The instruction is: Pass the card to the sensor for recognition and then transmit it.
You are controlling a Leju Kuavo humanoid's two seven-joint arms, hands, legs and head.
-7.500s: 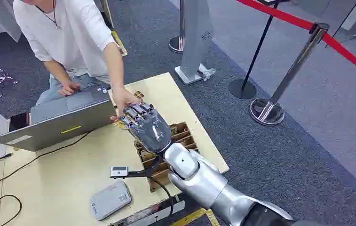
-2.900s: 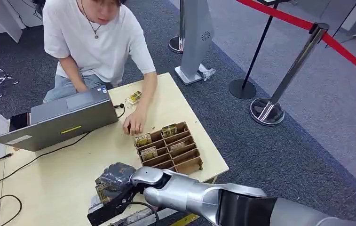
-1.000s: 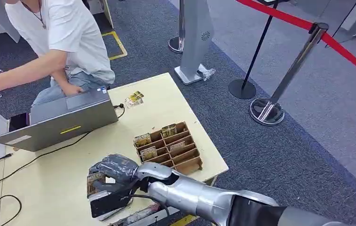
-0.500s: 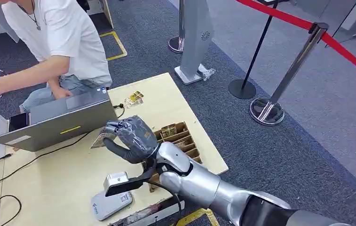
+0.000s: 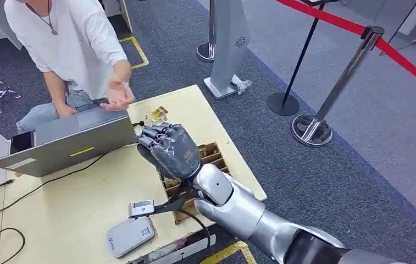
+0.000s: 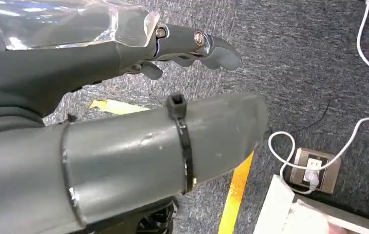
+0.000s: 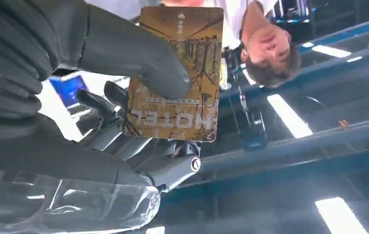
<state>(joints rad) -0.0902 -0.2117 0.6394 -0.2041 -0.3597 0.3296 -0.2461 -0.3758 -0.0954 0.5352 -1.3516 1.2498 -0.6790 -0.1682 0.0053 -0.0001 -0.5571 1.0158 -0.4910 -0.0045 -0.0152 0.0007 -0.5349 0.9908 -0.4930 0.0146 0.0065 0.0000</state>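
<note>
1. The right robot hand (image 5: 170,149) is raised over the wooden surface (image 5: 73,203), just above the far end of the slotted cardboard tray (image 5: 216,157), with its back turned to the head camera.
2. In the right wrist view the right robot hand (image 7: 50,63) pinches a brown hotel card (image 7: 177,73) between its thick thumb and the darker fingers (image 7: 124,117) behind it; the card stands flat against the fingers with its printed face towards the wrist camera.
3. In the head view the card is hidden behind that hand.
4. The grey card sensor (image 5: 129,235) lies on the surface near its front edge, well apart from the tray and nearer the robot than the raised hand.
5. An open laptop (image 5: 68,140) sits on the surface beyond the tray, to the left of the raised hand.
6. A few loose cards (image 5: 157,115) lie on the surface past the tray, near the far edge.
7. A person in a white shirt (image 5: 68,38) sits behind the laptop, one hand (image 5: 117,99) lifted above it, apart from the robot hand.
8. The left robot hand (image 6: 192,46) hangs over grey carpet, fingers held out nearly straight with nothing in them.
</note>
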